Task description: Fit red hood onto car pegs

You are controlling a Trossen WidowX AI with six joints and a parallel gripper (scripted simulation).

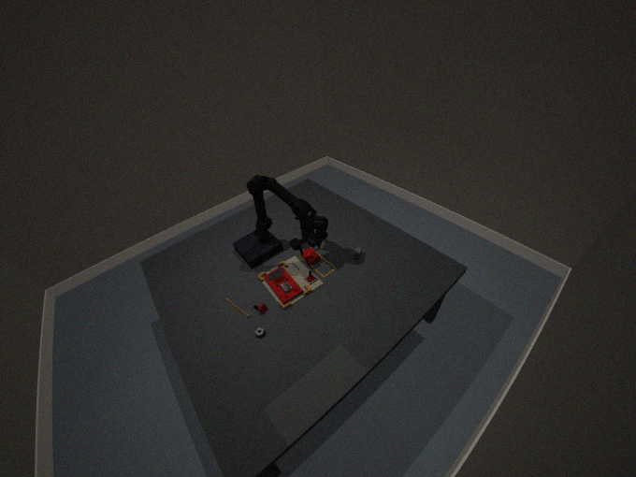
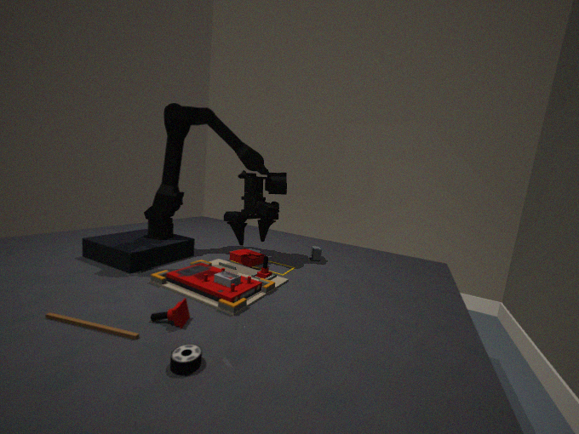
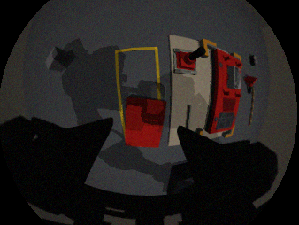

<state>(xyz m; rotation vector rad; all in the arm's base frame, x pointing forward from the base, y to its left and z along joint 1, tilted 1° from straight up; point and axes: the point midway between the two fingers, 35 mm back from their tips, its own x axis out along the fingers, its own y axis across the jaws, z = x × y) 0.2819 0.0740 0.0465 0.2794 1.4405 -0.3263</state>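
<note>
The red hood (image 1: 310, 256) (image 2: 243, 258) (image 3: 141, 138) lies on the table beside the jig's pale board, partly inside a yellow outline (image 2: 288, 272) (image 3: 137, 48). My gripper (image 2: 252, 242) (image 3: 146, 125) is open and empty, pointing down above the hood. In the wrist view the hood shows between and beyond the fingertips, with a gap below them. The red chassis (image 1: 293, 295) (image 2: 193, 280) (image 3: 218, 108) sits between the orange corners of the jig (image 2: 232, 305) (image 3: 208, 43). The grey engine block (image 1: 286, 286) (image 2: 227, 278) is on its deck, with short red pegs around it. The hood's holes cannot be made out.
A small red part with a black handle (image 2: 264, 273) (image 3: 183, 61) stands on the pale board near the hood. A grey block (image 1: 357, 251) (image 2: 316, 254) stands beyond. A red piece (image 2: 180, 312), a wooden stick (image 2: 92, 325) and a wheel (image 2: 186, 358) lie on the chassis's other side.
</note>
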